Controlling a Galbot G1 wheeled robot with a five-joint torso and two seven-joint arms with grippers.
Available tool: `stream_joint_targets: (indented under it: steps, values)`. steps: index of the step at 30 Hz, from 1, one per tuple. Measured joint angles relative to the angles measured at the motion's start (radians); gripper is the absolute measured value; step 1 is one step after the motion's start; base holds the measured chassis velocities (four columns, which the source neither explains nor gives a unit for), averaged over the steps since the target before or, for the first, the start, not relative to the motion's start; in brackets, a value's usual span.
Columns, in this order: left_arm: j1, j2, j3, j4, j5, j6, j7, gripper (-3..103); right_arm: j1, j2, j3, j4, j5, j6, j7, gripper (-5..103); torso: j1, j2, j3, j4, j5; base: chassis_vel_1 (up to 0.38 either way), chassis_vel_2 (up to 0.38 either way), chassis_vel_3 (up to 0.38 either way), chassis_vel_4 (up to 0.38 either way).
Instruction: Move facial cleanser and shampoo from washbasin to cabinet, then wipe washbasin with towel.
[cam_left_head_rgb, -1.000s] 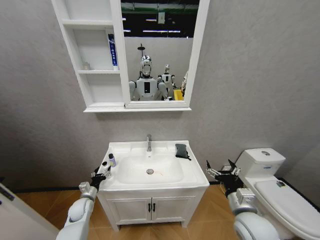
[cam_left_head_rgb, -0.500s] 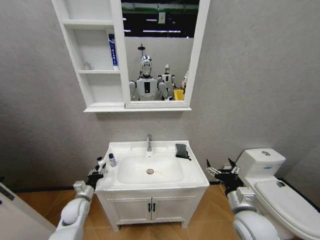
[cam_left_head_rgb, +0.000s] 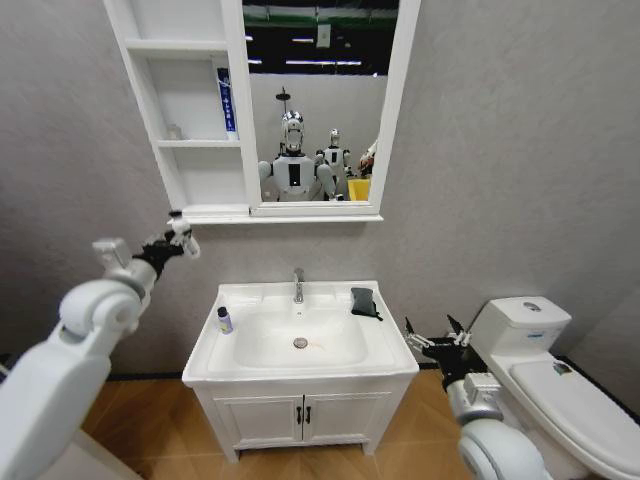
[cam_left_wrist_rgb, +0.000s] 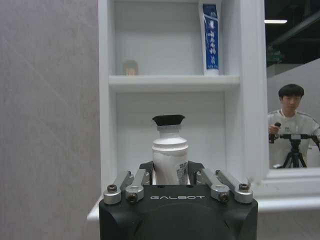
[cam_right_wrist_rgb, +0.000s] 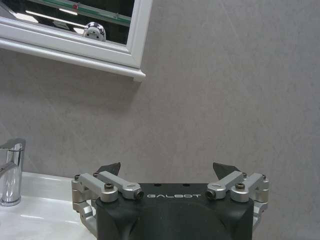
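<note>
Up by the cabinet (cam_left_head_rgb: 190, 130), the GALBOT-marked left hand (cam_left_wrist_rgb: 171, 176) grips a white bottle (cam_left_wrist_rgb: 170, 160); right hand (cam_right_wrist_rgb: 170, 172) spread wide.

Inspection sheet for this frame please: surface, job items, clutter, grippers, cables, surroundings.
Surface: washbasin, white, bowl bare.
Job's things: white bottle in left gripper, raised beside the cabinet; blue tube on middle shelf; small bottle on basin's left rim; towel on right rim.
Clutter: small item on middle shelf.
Grippers: left shut on bottle; right gripper open, low beside basin.
Cables: nothing seen.
Surroundings: mirror, toilet.
</note>
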Motion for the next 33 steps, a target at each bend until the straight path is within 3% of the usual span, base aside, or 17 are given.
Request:
stream_joint_targets:
  steps: [2, 3, 5, 8, 10, 13, 16, 27, 33]
  values:
    - [-0.17, -0.006, 0.106, 0.134, 0.008, -0.006, 0.042, 36, 0.001, 0.005, 0.004, 0.001, 0.002, 0.001, 0.001, 100, 0.0, 0.0, 0.0, 0.0003, 0.0001, 0.0, 0.0, 0.0, 0.0]
    - [-0.17, -0.006, 0.106, 0.134, 0.008, -0.006, 0.042, 36, 0.001, 0.005, 0.004, 0.001, 0.002, 0.001, 0.001, 100, 0.0, 0.0, 0.0, 0.0003, 0.0001, 0.0, 0.0, 0.0, 0.0]
    - [-0.303, -0.034, 0.214, 0.268, 0.046, -0.03, 0.108, 36, 0.001, 0.007, 0.01, 0.003, 0.006, 0.001, 0.004, 100, 0.0, 0.0, 0.0, 0.0002, 0.0001, 0.0, 0.0, 0.0, 0.0]
    - [-0.376, -0.061, 0.273, 0.35, 0.072, -0.047, 0.144, 36, -0.002, 0.007, 0.015, 0.004, 0.007, 0.001, 0.004, 100, 0.0, 0.0, 0.0, 0.0001, -0.0003, 0.0, 0.0, 0.0, 0.0]
    - [-0.492, -0.122, 0.351, 0.496, 0.119, -0.077, 0.207, 36, -0.014, 0.01, 0.026, 0.005, 0.01, 0.005, 0.006, 100, 0.0, 0.0, 0.0, -0.0003, 0.0004, 0.0, 0.0, 0.0, 0.0]
    - [-0.542, -0.159, 0.38, 0.574, 0.132, -0.087, 0.224, 36, -0.02, 0.012, 0.033, 0.005, 0.012, 0.008, 0.006, 100, 0.0, 0.0, 0.0, -0.0006, 0.0004, 0.0, 0.0, 0.0, 0.0]
    - [-0.61, -0.235, 0.414, 0.745, 0.199, -0.155, 0.261, 36, -0.02, 0.014, 0.04, 0.005, 0.019, 0.014, 0.007, 100, 0.0, 0.0, 0.0, -0.0003, 0.0004, 0.0, 0.0, 0.0, 0.0]
    - [-0.609, -0.265, 0.405, 0.845, 0.253, -0.174, 0.274, 32, -0.017, 0.007, 0.045, 0.001, 0.023, 0.02, 0.006, 100, 0.0, 0.0, 0.0, 0.0003, 0.0001, 0.0, 0.0, 0.0, 0.0]
    - [-0.609, -0.277, 0.403, 0.843, 0.252, -0.168, 0.267, 47, -0.018, 0.008, 0.049, -0.003, 0.023, 0.024, 0.003, 100, 0.0, 0.0, 0.0, -0.0002, 0.0005, 0.0, 0.0, 0.0, 0.0]
